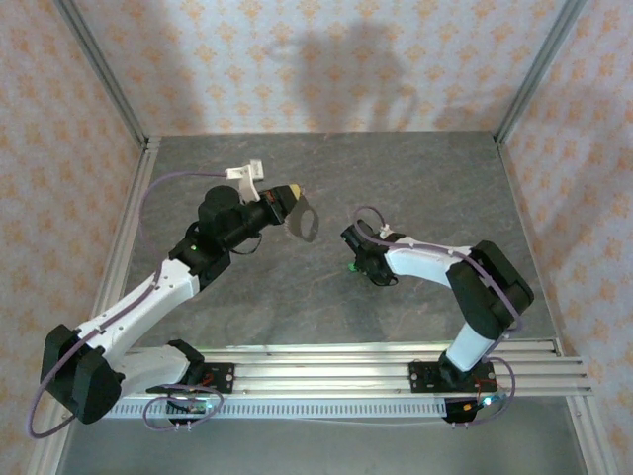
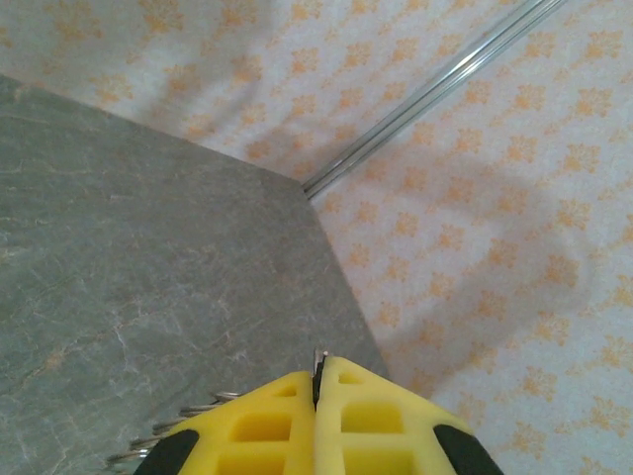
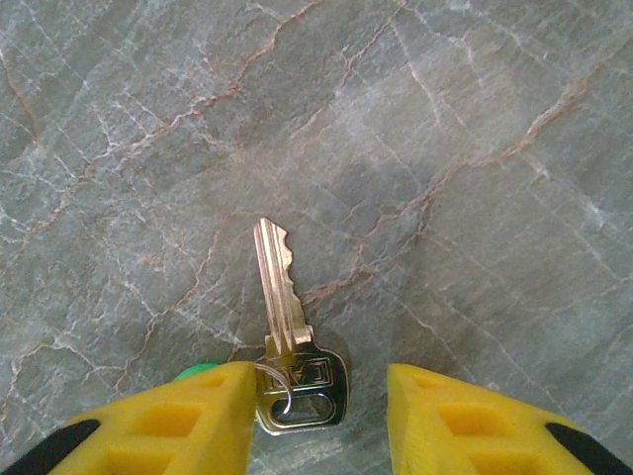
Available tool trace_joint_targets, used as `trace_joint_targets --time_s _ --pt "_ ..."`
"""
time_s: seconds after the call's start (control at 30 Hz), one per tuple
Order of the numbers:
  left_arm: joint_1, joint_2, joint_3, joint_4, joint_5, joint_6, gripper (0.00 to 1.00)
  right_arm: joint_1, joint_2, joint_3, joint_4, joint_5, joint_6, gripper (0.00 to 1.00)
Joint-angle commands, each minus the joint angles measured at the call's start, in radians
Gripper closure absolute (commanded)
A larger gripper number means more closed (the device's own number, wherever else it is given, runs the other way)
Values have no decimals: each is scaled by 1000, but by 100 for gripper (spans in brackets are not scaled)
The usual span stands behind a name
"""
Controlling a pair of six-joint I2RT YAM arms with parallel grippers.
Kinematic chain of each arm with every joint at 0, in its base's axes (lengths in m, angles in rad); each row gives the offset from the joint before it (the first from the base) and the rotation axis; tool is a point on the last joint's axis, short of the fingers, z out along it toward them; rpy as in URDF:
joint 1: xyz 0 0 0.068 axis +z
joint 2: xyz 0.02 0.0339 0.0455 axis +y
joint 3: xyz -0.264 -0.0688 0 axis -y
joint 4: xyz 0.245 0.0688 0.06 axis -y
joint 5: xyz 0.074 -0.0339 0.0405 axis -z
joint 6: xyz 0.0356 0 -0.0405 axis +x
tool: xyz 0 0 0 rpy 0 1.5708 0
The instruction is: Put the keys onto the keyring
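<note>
left gripper (image 2: 318, 368) is pressed together on a thin sliver of the keyring (image 1: 306, 224). the loop sticks out from its tips, seemingly off the table (image 1: 425, 188) and well apart from the other arm. right gripper (image 3: 321, 384) has its fingers apart, low over the table, straddling the head of a metal key (image 3: 280, 287) that lies flat, blade pointing away from the wrist. a green bit (image 3: 201, 373) peeks out beside one finger (image 3: 188, 421); we take it for the green key head, mostly hidden. that finger overlaps the edge of the metal key's head, the other stands clear of it.

risks, as we judge them:
- the key is thin and flat on a hard top, so closing fingers may ride over it or shove it sideways instead of pinching.
- contact is uneven, so one finger lands first and the key spins.
- a small wire loop (image 3: 280, 388) on the head could snag a pad.
- the green piece could get caught in the same pinch.
- on the left the hold is only at the very tips, so the keyring can twist or slip out once a key pushes on it.
- the loop looks floppy, which makes it a hard target.
</note>
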Motion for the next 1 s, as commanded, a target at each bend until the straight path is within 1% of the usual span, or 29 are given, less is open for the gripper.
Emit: trace_joint_targets --time_s 0.0,0.1,0.23,0.4,0.5,0.63,0.73,0.87,0.97 --pt "-14 10 4 67 -19 24 100 -8 39 17 91 -6 -20 63" --pt "-20 23 5 70 -20 25 100 -13 17 17 92 -5 -50 65" --pt "-27 30 10 70 -20 27 100 -13 -69 -16 101 18 -87 64" --pt "-35 32 17 61 -20 34 100 -15 -144 -39 125 16 -249 63" --pt "-37 32 19 55 -23 37 100 -22 -149 -37 147 -53 -394 61" --pt "-41 31 18 49 -26 38 100 -39 -106 -1 127 -199 -607 60" --pt "-44 29 21 46 -29 38 100 -47 -63 29 93 -255 -709 61" --pt "-50 26 27 34 -34 44 100 -58 -43 40 79 -287 -763 63" --pt "-52 23 30 27 -37 48 100 -67 -44 34 83 -287 -768 64"
